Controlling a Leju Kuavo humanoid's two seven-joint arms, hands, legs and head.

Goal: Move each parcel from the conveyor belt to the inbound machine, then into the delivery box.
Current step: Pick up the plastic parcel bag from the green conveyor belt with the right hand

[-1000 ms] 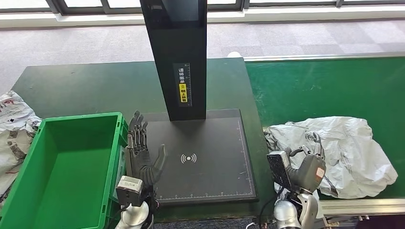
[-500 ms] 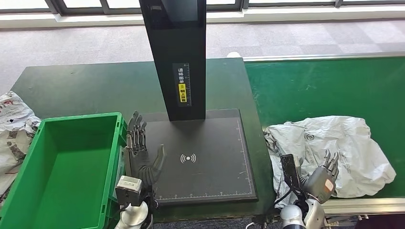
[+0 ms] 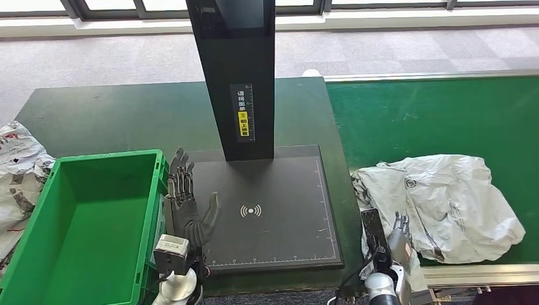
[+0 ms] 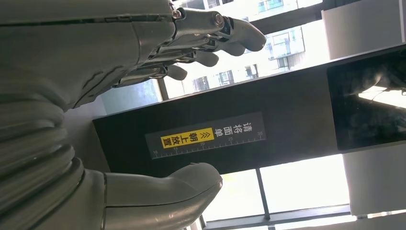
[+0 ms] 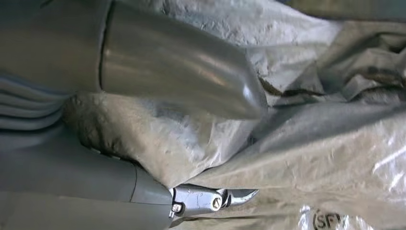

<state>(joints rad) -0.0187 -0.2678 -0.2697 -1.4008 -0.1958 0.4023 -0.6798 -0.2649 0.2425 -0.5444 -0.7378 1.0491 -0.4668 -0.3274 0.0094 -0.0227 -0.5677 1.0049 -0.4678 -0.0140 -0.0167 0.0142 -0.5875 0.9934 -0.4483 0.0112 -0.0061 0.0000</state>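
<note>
A crumpled silver-grey parcel (image 3: 445, 203) lies on the green conveyor belt (image 3: 432, 121), at its near left. My right hand (image 3: 393, 241) is low at the parcel's near left corner, its fingers pointing away from me. In the right wrist view a fold of the parcel (image 5: 311, 134) lies between the thumb and the fingers of that hand (image 5: 72, 172), which stand well apart. My left hand (image 3: 191, 203) stands upright and open over the left edge of the inbound machine's black plate (image 3: 279, 210), holding nothing. In the left wrist view this hand (image 4: 72, 96) faces the machine's column (image 4: 287, 129).
The machine's tall black column (image 3: 238, 76) rises from the back of the plate. A green delivery box (image 3: 102, 157) stands left of the plate, next to my left hand. More grey parcels (image 3: 16, 165) lie at the far left.
My right hand has dropped lower and moved left, towards the parcel's near left corner. The parcel's left edge has shifted a little. The left hand has stayed put.
</note>
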